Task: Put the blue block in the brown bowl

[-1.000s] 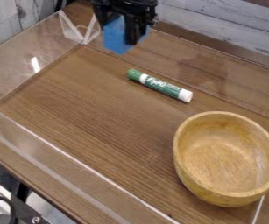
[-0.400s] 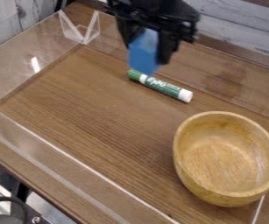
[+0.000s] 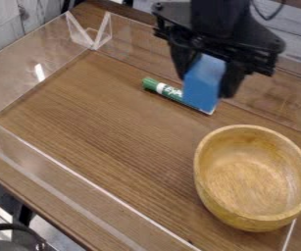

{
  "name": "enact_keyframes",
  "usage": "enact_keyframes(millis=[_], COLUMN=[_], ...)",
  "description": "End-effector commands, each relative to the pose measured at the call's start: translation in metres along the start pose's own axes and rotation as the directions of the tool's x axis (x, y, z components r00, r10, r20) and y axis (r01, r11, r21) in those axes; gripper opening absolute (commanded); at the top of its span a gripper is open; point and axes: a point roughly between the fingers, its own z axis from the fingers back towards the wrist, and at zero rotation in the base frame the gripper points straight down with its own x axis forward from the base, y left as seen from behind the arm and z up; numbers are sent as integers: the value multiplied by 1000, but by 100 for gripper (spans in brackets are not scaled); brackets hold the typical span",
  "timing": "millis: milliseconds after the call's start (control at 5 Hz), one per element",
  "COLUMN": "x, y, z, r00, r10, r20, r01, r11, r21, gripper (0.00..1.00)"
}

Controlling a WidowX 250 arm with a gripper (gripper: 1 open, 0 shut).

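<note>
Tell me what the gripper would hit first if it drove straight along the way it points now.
The gripper, shut on the blue block, points steeply down. It would likely meet the green-and-white marker or the wooden table beside it, not the brown bowl; depth is hard to judge.

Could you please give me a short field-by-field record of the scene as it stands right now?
gripper: shut on block, above the table
block: blue, held in the air, up and left of the bowl in the picture
bowl: wooden, empty, on the table at lower right
marker: green and white, lying on the table, partly hidden behind the block
table: wood grain
</note>
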Motion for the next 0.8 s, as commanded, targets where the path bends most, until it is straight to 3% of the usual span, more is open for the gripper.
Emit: enact_keyframes(millis=[0,400,600], x=[-3,-18,-21], y=[-19,-50,-52], z=[10,-2,-5], r00=[999,997,997], r10=[18,43,40], r20=[40,66,67], r01=[-18,-43,-39], r11=[1000,999,999], r21=[-10,-9,-8], gripper=[0,0,100])
